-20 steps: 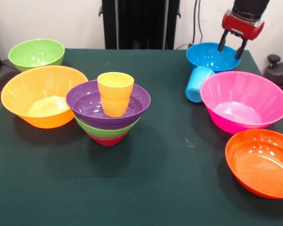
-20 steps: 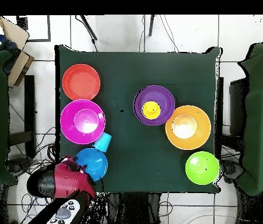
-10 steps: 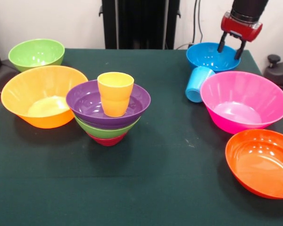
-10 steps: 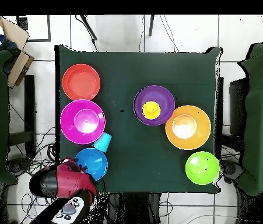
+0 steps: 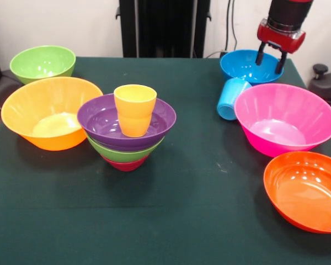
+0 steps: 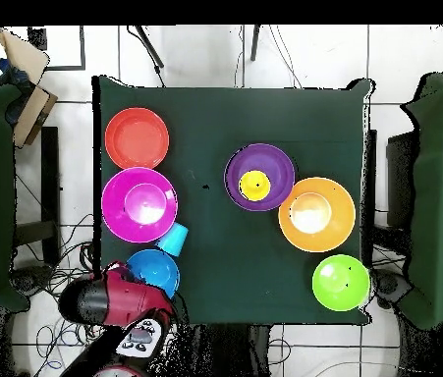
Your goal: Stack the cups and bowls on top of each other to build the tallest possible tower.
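Though glossy, round stacked bowls point(image 5: 126, 118)

end effector point(image 5: 270, 57): sits a bit lower in the front view than 1.0 s ago, fingers spread, tips now over the far rim area of the blue bowl point(image 5: 244, 64)
arm head, overhead view: shifts from the tabletop's corner edge further along the near edge; red housing point(image 6: 117, 299) now overlaps more of the blue bowl
blue bowl: sits slightly farther right in the front view than before
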You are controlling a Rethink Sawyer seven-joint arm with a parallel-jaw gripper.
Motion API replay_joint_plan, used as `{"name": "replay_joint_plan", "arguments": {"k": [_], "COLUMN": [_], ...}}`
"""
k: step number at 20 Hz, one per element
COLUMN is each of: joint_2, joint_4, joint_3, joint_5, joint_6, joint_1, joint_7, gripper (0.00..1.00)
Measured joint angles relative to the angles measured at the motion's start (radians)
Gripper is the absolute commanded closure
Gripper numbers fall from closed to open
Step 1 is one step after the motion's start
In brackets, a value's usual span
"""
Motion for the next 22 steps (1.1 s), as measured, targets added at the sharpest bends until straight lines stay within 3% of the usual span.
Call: {"name": "replay_joint_plan", "arguments": {"k": [14, 22], "joint_2": [-0.042, -0.074], "joint_4": [0.027, 0.028], "joint_3": [0.064, 0.033], "joint_5": [0.0, 0.0], "joint_6": [0.0, 0.008], "joint_1": [-0.022, 0.01], "joint_7": [0.0, 0.0], "gripper": [0.0, 0.0]}}
